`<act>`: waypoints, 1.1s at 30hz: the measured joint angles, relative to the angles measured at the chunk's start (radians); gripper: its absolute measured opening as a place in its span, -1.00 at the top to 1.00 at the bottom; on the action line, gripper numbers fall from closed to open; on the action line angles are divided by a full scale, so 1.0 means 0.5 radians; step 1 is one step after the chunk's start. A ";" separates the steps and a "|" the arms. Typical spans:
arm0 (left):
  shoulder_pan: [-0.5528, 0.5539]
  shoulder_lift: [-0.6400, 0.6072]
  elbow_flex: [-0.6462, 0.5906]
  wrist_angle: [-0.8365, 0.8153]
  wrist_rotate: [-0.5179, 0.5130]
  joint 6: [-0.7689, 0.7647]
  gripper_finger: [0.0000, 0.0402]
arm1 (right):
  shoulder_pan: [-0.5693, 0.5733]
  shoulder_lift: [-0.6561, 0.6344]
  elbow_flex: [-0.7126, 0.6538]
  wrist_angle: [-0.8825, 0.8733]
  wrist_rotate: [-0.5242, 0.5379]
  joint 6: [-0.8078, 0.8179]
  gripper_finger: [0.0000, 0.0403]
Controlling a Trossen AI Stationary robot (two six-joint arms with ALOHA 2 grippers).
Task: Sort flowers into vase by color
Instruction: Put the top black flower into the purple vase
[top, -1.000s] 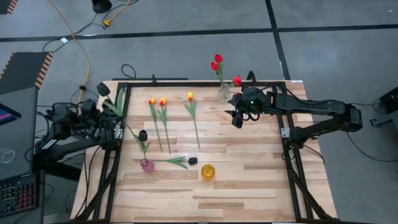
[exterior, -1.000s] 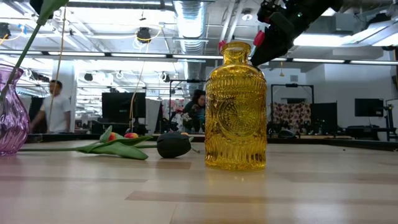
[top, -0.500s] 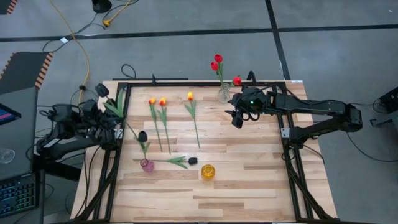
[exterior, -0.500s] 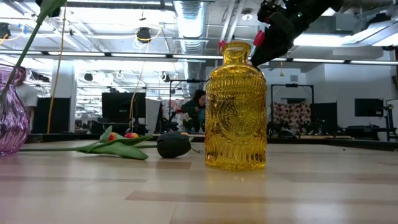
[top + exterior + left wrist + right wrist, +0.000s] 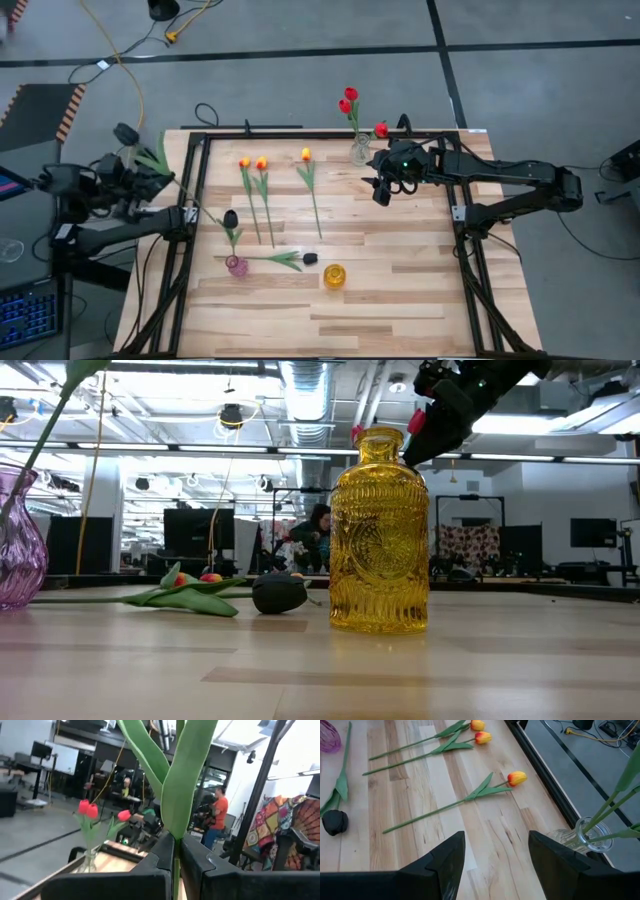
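Observation:
My left gripper (image 5: 158,182) is shut on a black tulip beyond the table's left edge. The tulip's head (image 5: 125,133) is up and its leaves (image 5: 175,780) rise above the fingers. Another black tulip (image 5: 230,217) stands with its stem in the pink vase (image 5: 237,265). A third black tulip (image 5: 309,258) lies on the table beside that vase. Three yellow-orange tulips (image 5: 261,162) lie flat near the far edge. Red tulips (image 5: 350,98) stand in the clear vase (image 5: 360,150). My right gripper (image 5: 380,192) hovers open next to the clear vase, touching nothing. My left gripper pinches the black tulip's thin green stem (image 5: 176,870) between its two fingers, just below where the leaves branch off. The head and leaves stand above the fingers. The lower stem slants toward the table; whether its end is free I cannot tell.
An empty yellow glass vase (image 5: 334,275) stands near the table's middle, toward the near side. A black metal frame (image 5: 200,180) runs along the table's edges. People and desks show in the room behind (image 5: 315,530). The nearest strip of the table (image 5: 380,310) is bare wood.
My left gripper has moved outward past the table's left edge, still shut on the black tulip. The tulip's head and leaves have travelled left with it. My right arm has kept still.

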 joint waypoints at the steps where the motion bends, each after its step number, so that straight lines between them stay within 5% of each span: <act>1: 0.000 0.000 0.030 -0.041 -0.005 -0.022 1.00 | 0.000 0.000 0.000 0.000 0.000 0.000 -0.22; 13: 0.125 0.121 -0.104 -0.075 0.515 -0.437 1.00 | 0.000 0.000 0.000 0.000 0.000 0.000 -0.22; 33: 0.326 0.126 -0.211 0.098 0.713 -0.436 1.00 | 0.000 0.000 0.000 0.000 0.000 0.000 -0.22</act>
